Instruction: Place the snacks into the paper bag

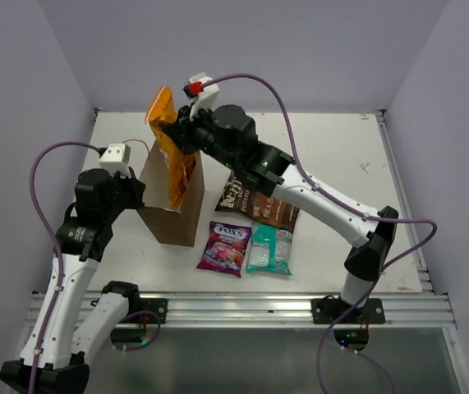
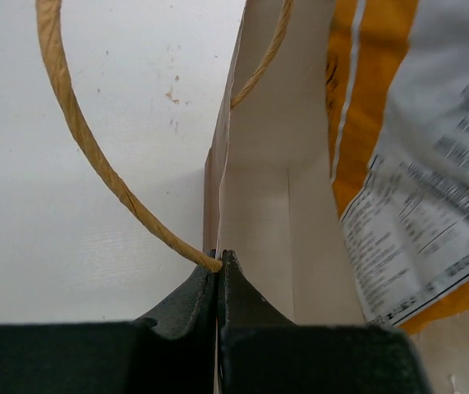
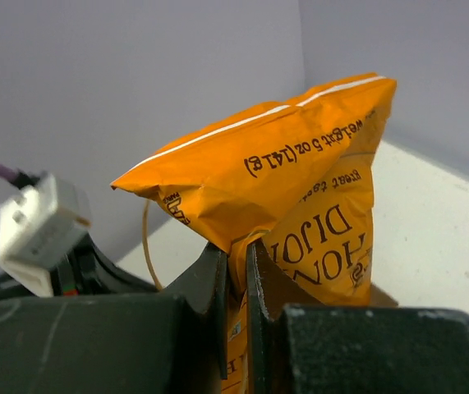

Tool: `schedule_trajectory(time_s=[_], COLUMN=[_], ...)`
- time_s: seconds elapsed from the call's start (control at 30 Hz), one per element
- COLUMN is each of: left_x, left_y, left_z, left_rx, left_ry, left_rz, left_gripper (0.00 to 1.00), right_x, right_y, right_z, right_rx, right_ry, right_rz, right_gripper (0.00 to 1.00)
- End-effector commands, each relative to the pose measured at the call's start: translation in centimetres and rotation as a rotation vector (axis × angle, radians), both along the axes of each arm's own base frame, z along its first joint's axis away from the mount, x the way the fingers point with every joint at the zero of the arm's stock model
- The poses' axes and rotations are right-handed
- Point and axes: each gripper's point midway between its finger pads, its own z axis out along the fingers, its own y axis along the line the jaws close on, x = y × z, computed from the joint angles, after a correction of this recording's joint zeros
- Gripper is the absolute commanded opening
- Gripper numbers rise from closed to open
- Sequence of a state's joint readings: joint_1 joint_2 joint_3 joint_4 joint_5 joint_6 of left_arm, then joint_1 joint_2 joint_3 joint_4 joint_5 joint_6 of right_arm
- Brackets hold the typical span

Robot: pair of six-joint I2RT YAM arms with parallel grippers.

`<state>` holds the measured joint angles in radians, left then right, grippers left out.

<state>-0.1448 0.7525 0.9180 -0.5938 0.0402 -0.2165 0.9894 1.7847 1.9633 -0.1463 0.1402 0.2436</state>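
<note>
Where the bench [image 1: 333,164] runs nearest the arm bases, the candy bag [image 1: 225,248] and the teal packet [image 1: 269,249] lie flat, just beside each other. Right behind them lies the brown chip bag [image 1: 259,201], partly under the right arm. To their left the paper bag [image 1: 172,222] stands upright with its mouth open. The left gripper [image 2: 219,258] is clenched on the bag's left wall at the rim, right where a twisted handle [image 2: 78,131] is fixed. Farther back, the orange chip bag [image 3: 300,180] hangs upright over the opening, its lower part already inside the paper bag. The right gripper [image 3: 238,250] grasps it, pinching a fold just below the top seam, which sticks up above the fingers.
</note>
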Motion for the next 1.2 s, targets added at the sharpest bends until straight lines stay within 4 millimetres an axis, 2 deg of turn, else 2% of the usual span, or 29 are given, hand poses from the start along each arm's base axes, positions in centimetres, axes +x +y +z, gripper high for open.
schedule_trajectory(time_s=[0.0,0.03,0.1,0.13,0.17,0.2,0.23,0.27,0.3,0.33,0.37,0.4,0.43,0.47,0.5,0.6,0.63,0.67,0.7,0.73,0.77,0.8,0.87,0.9,1.07,1.13,1.17], left_x=[-0.1,-0.1,-0.2,-0.2,-0.2,-0.2,-0.2,-0.2,-0.2,-0.2,-0.1,-0.1,-0.2,-0.2,-0.2,-0.2,-0.1,-0.2,-0.1,-0.1,-0.1,-0.2,-0.1,-0.1,-0.2,-0.2,-0.3], left_y=[0.3,0.3,0.3,0.2,0.1,0.1,0.1,0.0,-0.1,-0.1,-0.2,-0.3,-0.4,-0.5,-0.5,-0.6,-0.6,-0.6,-0.6,-0.7,-0.7,-0.8,-0.8,-0.8,-0.8,-0.6,-0.5], left_z=[0.1,0.1,0.1,0.2,0.1,0.0,0.0,-0.1,-0.1,-0.2,-0.2,-0.3,-0.3,-0.3,-0.3,-0.3,-0.4,-0.4,-0.3,-0.4,-0.4,-0.3,-0.2,-0.1,0.0,0.2,0.3], left_rx=[0.013,0.015,0.013,0.011,0.009,0.01,0.009,0.008,0.006,0.007,0.006,0.007,0.007,0.006,0.006,0.006,0.006,0.005,0.004,0.006,0.006,0.005,0.009,0.008,0.009,0.014,0.016], left_ry=[-0.015,-0.015,-0.015,-0.018,-0.016,-0.015,-0.013,-0.011,-0.013,-0.008,-0.008,-0.004,-0.004,-0.003,-0.002,0.0,0.0,0.0,-0.002,0.0,0.001,0.0,-0.001,-0.002,-0.003,-0.006,-0.01], left_rz=[0.004,0.005,0.002,-0.002,-0.005,-0.007,-0.007,-0.01,-0.014,-0.016,-0.02,-0.024,-0.029,-0.03,-0.031,-0.034,-0.034,-0.035,-0.037,-0.041,-0.042,-0.043,-0.046,-0.045,-0.045,-0.036,-0.035], left_gripper=[0.0,0.0,0.0,0.0,0.0,0.0,0.0,0.0,0.0,0.0,0.0,0.0,0.0,0.0,0.0,0.0,0.0,0.0,0.0,0.0,0.0,0.0,0.0,0.0,0.0,0.0,0.0], right_x=[-2.4,-2.8,-4.1,-4.2,-4.4,-5.0,-5.1,-5.2,-5.5,-5.7,-5.6,-6.0,-6.4,-6.4,-6.9,-6.4,-5.8,-5.7,-4.9,-4.4,-4.2,-3.9,-3.7,-3.7,-1.8,-1.1,-0.2], right_y=[-0.7,-0.7,-1.3,-1.7,-1.9,-2.4,-2.8,-3.1,-3.5,-3.9,-4.5,-5.2,-6.1,-6.9,-8.3,-11.1,-11.1,-12.5,-13.1,-12.8,-12.8,-12.8,-12.8,-13.0,-12.6,-12.5,-12.8], right_z=[-0.1,-2.3,-2.7,-4.1,-4.5,-4.1,-4.4,-4.2,-3.3,-1.1,0.2,1.6,4.9,6.1,8.8,9.9,7.1,6.6,5.0,0.7,-1.4,-5.8,-9.7,-12.7,-21.0,-22.7,-24.2], right_rx=[-0.012,-0.052,-0.067,-0.095,-0.103,-0.097,-0.106,-0.118,-0.114,-0.09,-0.094,-0.088,-0.038,-0.037,0.007,-0.013,-0.078,-0.109,-0.149,-0.244,-0.281,-0.375,-0.42,-0.472,-0.653,-0.682,-0.701], right_ry=[-0.02,0.0,0.003,0.016,0.023,0.019,0.022,0.011,-0.004,-0.032,-0.066,-0.086,-0.123,-0.141,-0.17,-0.206,-0.19,-0.209,-0.202,-0.173,-0.142,-0.099,-0.037,-0.011,0.076,0.1,0.13], right_rz=[0.008,0.009,0.01,-0.004,-0.009,-0.008,-0.02,-0.025,-0.028,-0.037,-0.057,-0.063,-0.075,-0.092,-0.106,-0.2,-0.227,-0.262,-0.305,-0.31,-0.317,-0.324,-0.339,-0.342,-0.35,-0.354,-0.366], right_gripper=[0.0,0.0,0.0,0.0,0.03,0.27,0.4,0.68,0.78,0.85,0.93,0.94,0.96,0.98,0.98,0.99,0.99,0.99,0.99,0.99,0.99,0.99,0.99,0.99,0.99,0.99,0.99])
